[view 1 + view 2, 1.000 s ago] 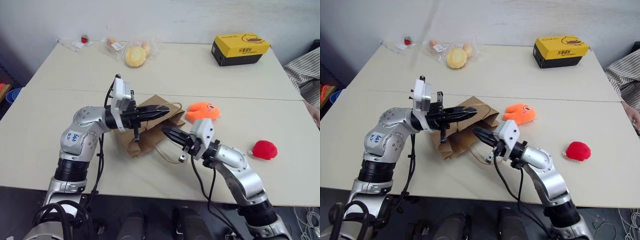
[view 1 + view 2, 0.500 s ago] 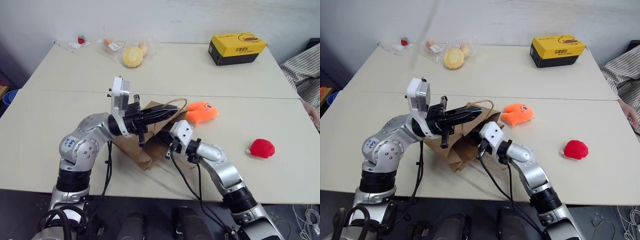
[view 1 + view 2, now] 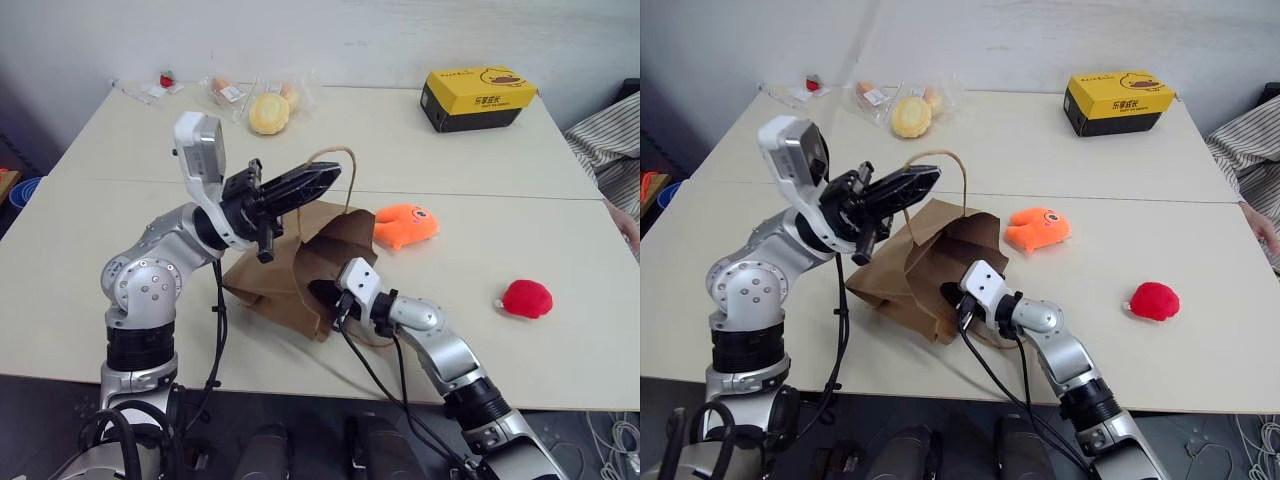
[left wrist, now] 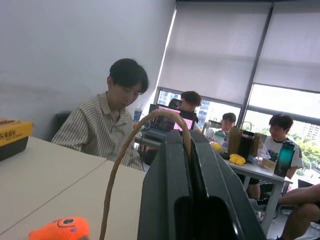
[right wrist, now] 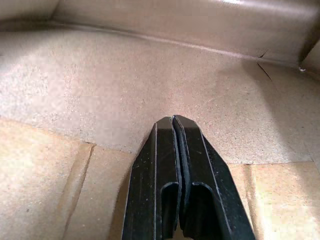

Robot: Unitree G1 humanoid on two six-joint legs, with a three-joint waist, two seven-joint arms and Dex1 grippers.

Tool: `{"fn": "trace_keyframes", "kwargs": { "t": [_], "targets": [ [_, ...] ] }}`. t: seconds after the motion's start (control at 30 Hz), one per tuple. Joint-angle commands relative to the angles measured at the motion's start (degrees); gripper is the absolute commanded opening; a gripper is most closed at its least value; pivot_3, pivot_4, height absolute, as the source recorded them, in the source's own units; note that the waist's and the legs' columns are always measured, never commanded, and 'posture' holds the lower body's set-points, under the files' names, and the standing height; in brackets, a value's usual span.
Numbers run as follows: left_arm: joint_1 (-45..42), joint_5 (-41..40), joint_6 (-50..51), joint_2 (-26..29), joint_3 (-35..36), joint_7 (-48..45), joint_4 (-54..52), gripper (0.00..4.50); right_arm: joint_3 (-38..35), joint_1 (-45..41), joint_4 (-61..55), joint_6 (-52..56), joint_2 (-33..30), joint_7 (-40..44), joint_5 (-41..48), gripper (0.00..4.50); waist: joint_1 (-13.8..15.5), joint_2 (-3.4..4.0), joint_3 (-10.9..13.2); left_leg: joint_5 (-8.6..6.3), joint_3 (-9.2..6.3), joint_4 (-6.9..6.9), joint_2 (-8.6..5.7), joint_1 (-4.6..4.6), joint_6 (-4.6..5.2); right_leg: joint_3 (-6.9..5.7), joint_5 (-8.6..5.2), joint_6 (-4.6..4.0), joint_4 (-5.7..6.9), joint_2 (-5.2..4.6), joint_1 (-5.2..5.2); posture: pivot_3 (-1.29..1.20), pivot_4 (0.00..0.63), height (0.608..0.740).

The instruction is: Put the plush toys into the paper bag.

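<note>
Tabletop: left claw [image 3: 328,177] lifted bag handle [image 3: 334,160]; right claw now inside paper bag [image 3: 300,265].

Pale tables [image 3: 420,150], blinded windows [image 4: 280,55]

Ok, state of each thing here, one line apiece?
Brown kraft paper bag: mouth open, one handle lifted.
Left gripper: shut on the handle.
Right gripper: shut, inside the bag.
Orange plush toy: on the table.
Round red plush toy: on the table.

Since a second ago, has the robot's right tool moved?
Yes. The right tool has gone down from just above the paper bag into its mouth, away from the orange plush toy.
</note>
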Motion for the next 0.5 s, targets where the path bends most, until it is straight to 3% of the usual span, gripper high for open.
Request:
{"fn": "trace_keyframes", "kwargs": {
  "t": [0.03, 0.4, 0.5],
  "targets": [
    [-0.8, -2.9, 0.2, 0.2, 2.7, 1.6, 0.6, 0.00, -0.8, 1.9, -0.4, -0.5, -0.8, -0.6, -0.8, 0.05, 0.1, 0.00, 0.0, 0.00, -0.01, 0.01, 0.00, 0.01, 0.00, 0.00, 0.00, 0.00, -0.03, -0.01, 0.01, 0.00, 0.150, 0.740],
    [3.2, 2.1, -2.7, -0.4, -1.2, -0.3, 0.3, 0.00, -2.8, 3.6, -7.5, -2.7, -0.3, 1.9, 3.7, 0.05, 0.0, 0.00, 0.0, -0.01, -0.02, -0.02, 0.00, -0.01, -0.03, 0.00, 0.00, 0.00, -0.06, 0.01, -0.02, 0.00, 0.150, 0.740],
    [3.9, 3.5, -3.9, -0.9, -2.2, -1.2, 0.7, 0.00, -6.5, 4.9, -11.8, 0.9, 1.7, 3.1, 12.2, 0.05, 0.0, 0.00, 0.0, -0.01, -0.02, -0.04, 0.00, -0.01, -0.04, -0.01, 0.00, 0.00, -0.07, 0.01, -0.03, 0.00, 0.150, 0.740]
  ]
}}
